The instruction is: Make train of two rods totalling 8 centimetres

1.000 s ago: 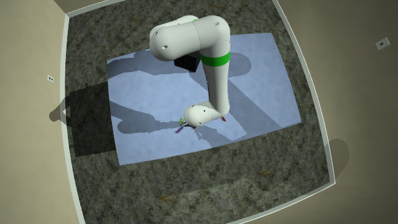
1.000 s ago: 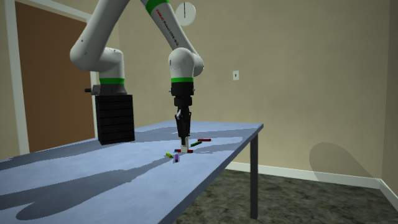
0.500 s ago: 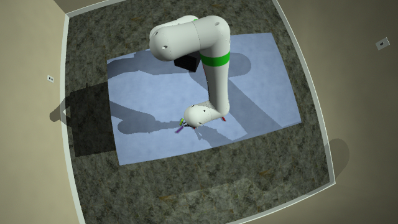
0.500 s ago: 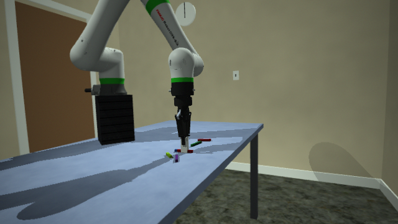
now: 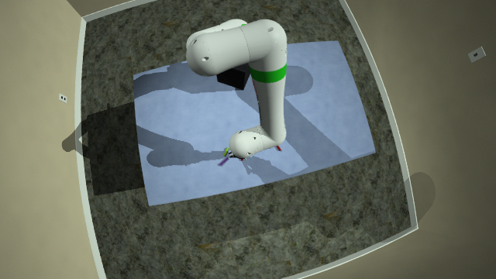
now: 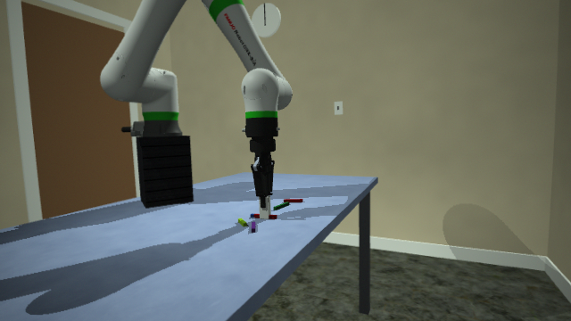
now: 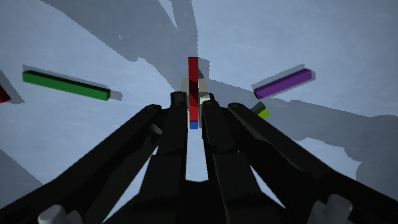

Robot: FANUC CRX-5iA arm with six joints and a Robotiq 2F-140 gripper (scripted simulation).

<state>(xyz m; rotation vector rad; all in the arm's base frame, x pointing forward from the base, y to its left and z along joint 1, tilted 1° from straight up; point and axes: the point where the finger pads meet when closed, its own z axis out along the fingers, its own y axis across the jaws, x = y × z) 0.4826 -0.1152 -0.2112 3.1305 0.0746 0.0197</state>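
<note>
My gripper [image 7: 193,89] is down at the table top, shut on a red rod [image 7: 193,82] that lies flat. A small blue rod [image 7: 193,125] sits at the red rod's near end, in line with it. In the side view the gripper [image 6: 264,214] stands upright over the red rod, with the blue rod [image 6: 252,216] at the rod's left end. A purple rod [image 7: 282,83] and a lime rod [image 7: 261,111] lie to the left. A green rod [image 7: 66,85] lies to the right.
A second red rod [image 6: 293,201] lies beyond the green rod [image 6: 281,206], towards the table's right edge. The arm's black base block [image 6: 165,169] stands at the back left. From above, the arm's wrist hides the gripper; the purple rod [image 5: 222,162] and lime rod [image 5: 226,151] show beside it.
</note>
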